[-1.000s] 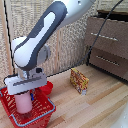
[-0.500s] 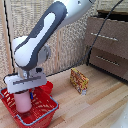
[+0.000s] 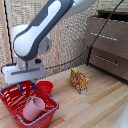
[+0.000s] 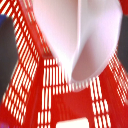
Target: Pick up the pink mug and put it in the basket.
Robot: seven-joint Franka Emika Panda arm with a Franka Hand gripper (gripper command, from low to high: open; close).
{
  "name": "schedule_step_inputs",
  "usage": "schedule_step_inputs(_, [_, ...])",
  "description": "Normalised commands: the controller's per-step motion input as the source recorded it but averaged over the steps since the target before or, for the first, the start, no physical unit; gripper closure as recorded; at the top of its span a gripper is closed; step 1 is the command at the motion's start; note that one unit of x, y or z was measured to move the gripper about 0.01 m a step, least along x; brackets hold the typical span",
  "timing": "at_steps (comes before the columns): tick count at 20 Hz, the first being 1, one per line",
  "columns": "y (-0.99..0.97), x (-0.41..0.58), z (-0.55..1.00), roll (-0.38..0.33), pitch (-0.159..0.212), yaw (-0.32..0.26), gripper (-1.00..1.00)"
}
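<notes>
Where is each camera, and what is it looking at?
Exterior view: off the arm, looking across the wooden table at the red basket, pink mug, snack box and dresser; the white arm and its tool show.
Wrist view: on the wrist, looking into the basket at the mug; no tool shows clearly.
Both share the basket and mug.

The claw (image 3: 27, 88) hangs downward, fingers parted.
</notes>
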Motion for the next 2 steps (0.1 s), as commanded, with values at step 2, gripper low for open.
schedule_step_inputs(2, [0.0,0.217,0.79,0.0,0.042,0.063,-1.0])
